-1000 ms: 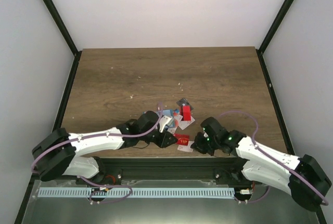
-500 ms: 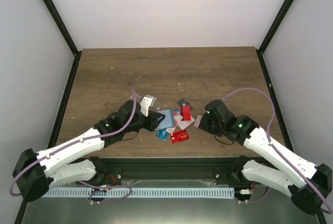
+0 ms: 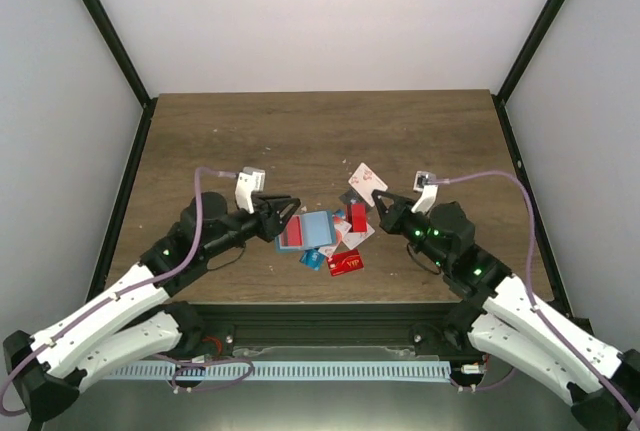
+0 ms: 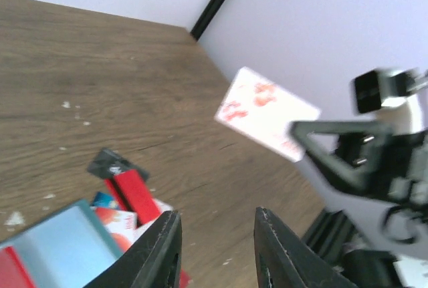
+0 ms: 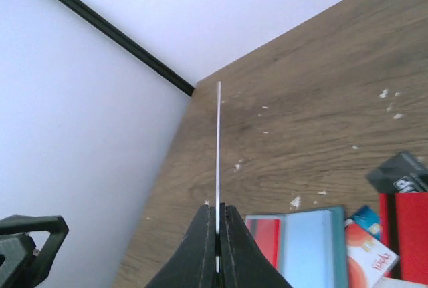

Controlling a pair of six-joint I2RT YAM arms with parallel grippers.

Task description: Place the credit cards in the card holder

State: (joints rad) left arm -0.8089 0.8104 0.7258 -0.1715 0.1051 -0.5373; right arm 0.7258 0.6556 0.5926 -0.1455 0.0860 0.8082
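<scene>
Right claw (image 3: 379,202) is clamping a white credit card (image 3: 367,179) upright, clear of the worktop (image 3: 250,141), while the open card holder (image 3: 318,230) is lying below to its left, beside the parted, empty left claw (image 3: 291,213); insertion is judged pending, calling for lowering and aligning the card's edge with a slot.

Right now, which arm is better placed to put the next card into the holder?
Right. The right gripper is shut on a white card, raised off the table near the open card holder. The left gripper is open and empty beside that holder.
</scene>
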